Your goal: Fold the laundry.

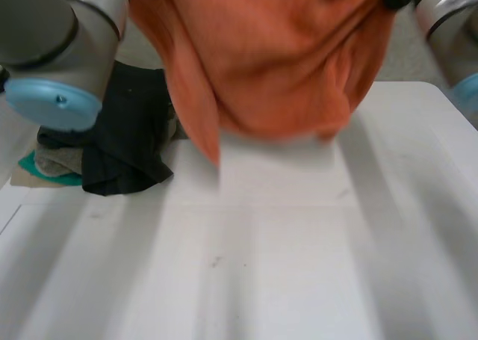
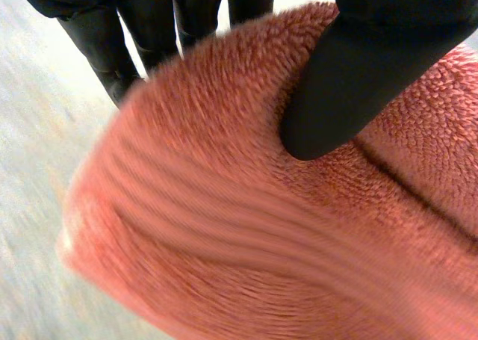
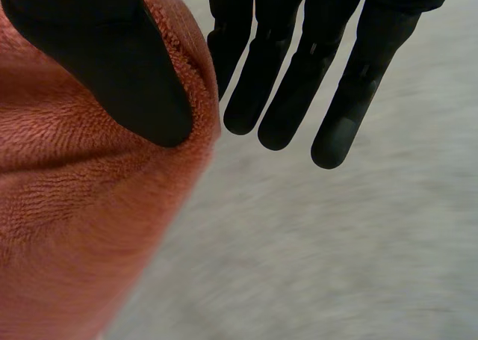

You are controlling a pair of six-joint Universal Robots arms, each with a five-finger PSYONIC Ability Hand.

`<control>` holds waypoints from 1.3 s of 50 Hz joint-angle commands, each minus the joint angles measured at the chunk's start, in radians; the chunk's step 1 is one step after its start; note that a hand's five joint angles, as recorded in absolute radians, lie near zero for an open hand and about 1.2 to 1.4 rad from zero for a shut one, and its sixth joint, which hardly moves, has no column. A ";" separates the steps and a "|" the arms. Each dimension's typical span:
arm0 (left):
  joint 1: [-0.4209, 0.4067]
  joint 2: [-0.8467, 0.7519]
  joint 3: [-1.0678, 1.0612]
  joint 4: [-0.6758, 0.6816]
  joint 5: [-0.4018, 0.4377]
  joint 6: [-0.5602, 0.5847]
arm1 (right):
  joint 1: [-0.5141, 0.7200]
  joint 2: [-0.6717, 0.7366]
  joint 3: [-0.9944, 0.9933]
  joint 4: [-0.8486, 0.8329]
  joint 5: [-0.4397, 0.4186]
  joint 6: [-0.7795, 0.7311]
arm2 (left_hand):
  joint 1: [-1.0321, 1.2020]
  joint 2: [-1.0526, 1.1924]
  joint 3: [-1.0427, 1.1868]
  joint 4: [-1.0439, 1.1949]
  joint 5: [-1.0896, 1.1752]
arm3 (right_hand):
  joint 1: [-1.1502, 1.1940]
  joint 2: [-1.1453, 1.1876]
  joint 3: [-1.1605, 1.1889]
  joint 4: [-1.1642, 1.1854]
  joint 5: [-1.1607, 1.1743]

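Observation:
An orange terry towel (image 1: 269, 56) hangs in the air over the far half of the white table (image 1: 299, 265), stretched between my two arms, its lower edge drooping to a point near the table top. My left hand (image 2: 373, 63) pinches one upper corner: the thumb presses into the towel (image 2: 224, 228) and the fingers (image 2: 112, 48) reach behind it. My right hand (image 3: 112, 63) holds the other upper corner, thumb clamped on the towel's (image 3: 67, 220) edge, with its straight fingers (image 3: 299, 71) alongside.
A crumpled black garment (image 1: 127, 131) lies at the table's back left, on top of grey and teal cloth (image 1: 52, 168). My left arm's blue-capped joint (image 1: 52, 101) hangs over that pile. My right arm (image 1: 448, 19) is at the far right.

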 commanded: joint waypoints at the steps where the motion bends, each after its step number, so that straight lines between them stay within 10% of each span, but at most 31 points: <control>1: -0.001 0.020 -0.099 0.071 -0.029 0.001 | -0.054 -0.173 0.277 -0.079 -0.082 0.042 | 0.226 0.202 0.212 0.204 0.237 | 0.286 0.223 0.211 0.202 0.255; 18: 0.003 -0.162 -0.638 0.145 0.041 0.111 | -0.129 -0.147 0.991 -0.139 -0.233 -0.191 | 0.226 0.202 0.212 0.204 0.237 | 0.286 0.223 0.211 0.202 0.255; 29: 0.024 -0.132 -0.673 0.062 0.030 0.142 | -0.137 -0.165 0.947 0.008 -0.188 -0.228 | -0.454 -0.478 -0.469 -0.476 -0.443 | -0.272 -0.335 -0.347 -0.356 -0.303; 47: 0.114 -0.082 -0.739 0.091 0.073 0.245 | -0.200 -0.144 0.865 0.073 -0.122 -0.407 | -0.695 -0.719 -0.710 -0.718 -0.684 | -0.565 -0.629 -0.641 -0.649 -0.597; 65: 0.156 -0.165 -0.683 0.022 0.187 0.265 | -0.226 0.126 0.571 0.051 -0.453 -0.720 | -0.763 -0.787 -0.778 -0.785 -0.752 | -0.642 -0.705 -0.717 -0.726 -0.673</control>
